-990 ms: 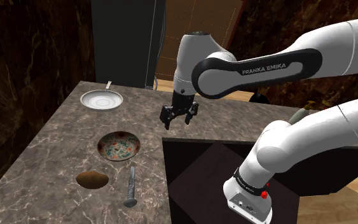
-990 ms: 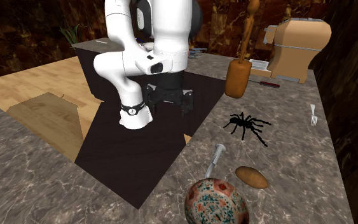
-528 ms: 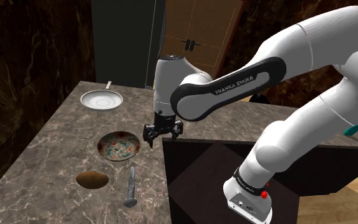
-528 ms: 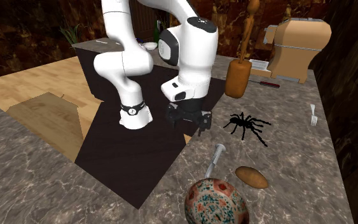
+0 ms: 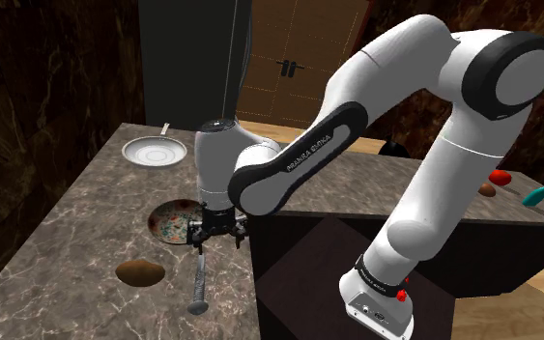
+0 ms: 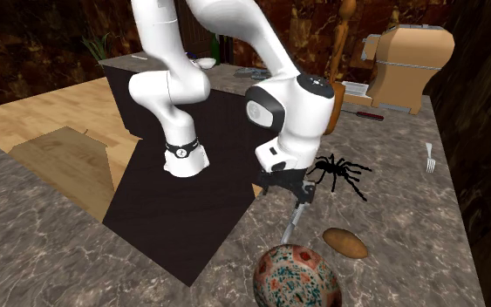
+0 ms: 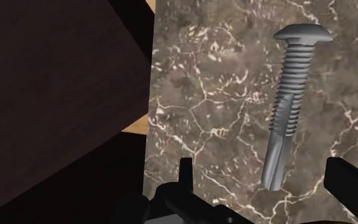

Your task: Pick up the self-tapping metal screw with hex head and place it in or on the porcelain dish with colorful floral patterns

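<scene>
A grey metal screw (image 5: 200, 282) lies flat on the marble counter, also visible as the screw (image 6: 293, 221) and the screw (image 7: 288, 98). My black gripper (image 5: 215, 237) hangs open just above the screw's tip end, with nothing between its fingers; the same gripper (image 6: 288, 187) and gripper (image 7: 260, 184) show the fingers apart. The floral dish (image 5: 175, 220) sits on the counter right beside the gripper, toward the shoulder view's left. In the second exterior view the floral dish (image 6: 296, 276) is near the bottom edge, just past the screw's tip.
A brown oval object (image 5: 140, 273) lies left of the screw. A white plate (image 5: 154, 152) sits at the counter's far end. A black spider (image 6: 339, 171), a fork (image 6: 429, 157) and a brown wooden mallet (image 6: 326, 106) lie beyond. The dark stand (image 5: 318, 270) borders the counter.
The arm has swung from above the stand's corner down and toward the shoulder view's left, bringing the open gripper low over the screw. The screw and dish have not moved.
</scene>
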Available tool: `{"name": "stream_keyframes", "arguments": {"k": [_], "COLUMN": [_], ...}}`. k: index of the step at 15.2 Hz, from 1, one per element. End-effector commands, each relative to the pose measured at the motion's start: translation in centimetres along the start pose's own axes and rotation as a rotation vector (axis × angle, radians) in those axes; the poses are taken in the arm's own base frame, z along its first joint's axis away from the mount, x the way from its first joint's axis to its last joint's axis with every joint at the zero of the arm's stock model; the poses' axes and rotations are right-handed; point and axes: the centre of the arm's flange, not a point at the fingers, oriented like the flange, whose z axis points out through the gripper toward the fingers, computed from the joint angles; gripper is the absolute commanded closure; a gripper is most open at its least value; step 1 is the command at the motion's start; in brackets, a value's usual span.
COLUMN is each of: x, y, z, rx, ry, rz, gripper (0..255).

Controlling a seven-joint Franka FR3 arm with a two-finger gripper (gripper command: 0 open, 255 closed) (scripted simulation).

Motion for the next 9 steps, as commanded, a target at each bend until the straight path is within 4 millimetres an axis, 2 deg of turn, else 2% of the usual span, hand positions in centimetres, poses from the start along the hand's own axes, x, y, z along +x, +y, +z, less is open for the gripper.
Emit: {"name": "stream_keyframes", "arguments": {"k": [1, 5, 9], "x": [-0.3, -0.8, -0.8], "y": [-1.9, -5.6, -5.6], "z": [1.9, 5.5, 7.6], "rx": [-0.004, -0.014, -0.014], "ry": [-0.015, -0.042, -0.042], "rz": [0.039, 0.105, 0.105], "gripper": [0, 0, 0]}}
